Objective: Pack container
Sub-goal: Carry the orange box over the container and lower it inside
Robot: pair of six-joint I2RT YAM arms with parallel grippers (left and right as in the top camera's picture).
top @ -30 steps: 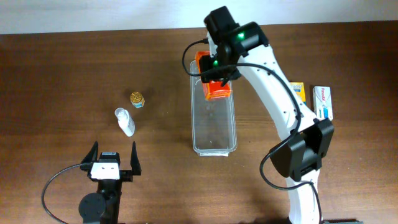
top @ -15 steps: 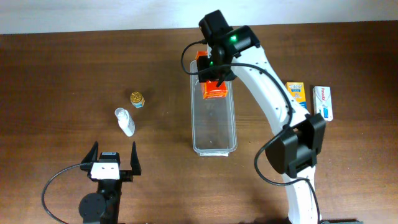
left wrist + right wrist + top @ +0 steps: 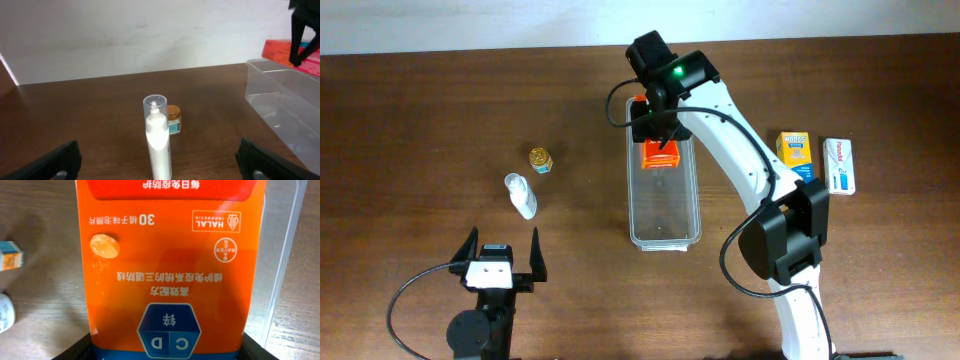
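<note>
The clear plastic container (image 3: pixel 663 215) lies lengthwise in the middle of the table; it also shows in the left wrist view (image 3: pixel 280 95) and its rim shows in the right wrist view (image 3: pixel 286 255). My right gripper (image 3: pixel 656 132) is shut on an orange box (image 3: pixel 658 155) and holds it over the container's far end. In the right wrist view the box (image 3: pixel 170 265) fills the frame between the fingers (image 3: pixel 167 352). My left gripper (image 3: pixel 503 252) is open and empty near the front left, facing a white bottle (image 3: pixel 157 135).
The white bottle (image 3: pixel 521 195) and a small gold-lidded jar (image 3: pixel 540 159) lie left of the container. A yellow box (image 3: pixel 794 150) and a white box (image 3: pixel 839 165) sit to its right. The jar also shows in the left wrist view (image 3: pixel 173 119).
My right arm has come down with the orange box, still over the middle of the container's far end. The left arm has not moved.
</note>
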